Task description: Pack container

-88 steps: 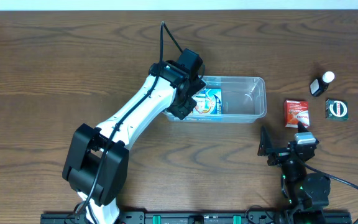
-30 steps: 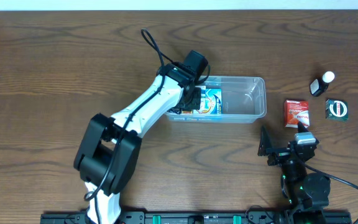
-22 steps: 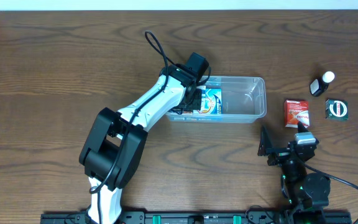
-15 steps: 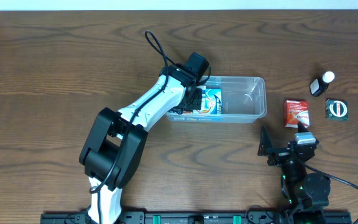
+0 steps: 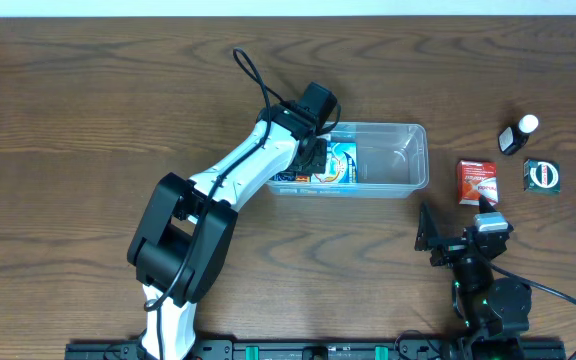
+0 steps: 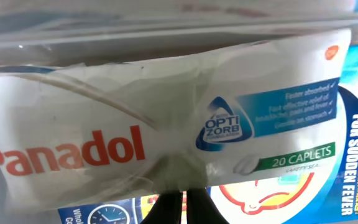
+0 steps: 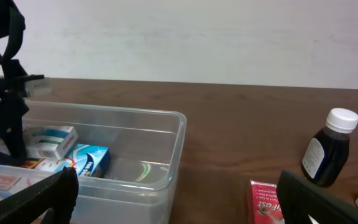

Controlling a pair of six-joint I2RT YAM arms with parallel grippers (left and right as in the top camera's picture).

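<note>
The clear container (image 5: 423,160) stands mid-table, and the right wrist view shows it too (image 7: 166,121). My left gripper (image 5: 313,157) reaches into its left end. In the left wrist view the fingertips (image 6: 180,202) are pressed together with nothing between them, right against a white Panadol box (image 6: 135,124) that lies on top of a blue fever-medicine box (image 6: 356,155) (image 5: 338,163). My right gripper (image 5: 456,237) is open and empty (image 7: 185,208), low at the front right, pointing toward the red box.
A red box (image 5: 478,181) (image 7: 269,202), a dark bottle with a white cap (image 5: 518,133) (image 7: 328,146) and a dark green box with a white ring (image 5: 541,175) lie right of the container. The container's right half holds nothing.
Over the last three seconds the left arm's elbow swung right and its wrist turned at the container's left end. In the last half second nothing moved. The right arm is still.
</note>
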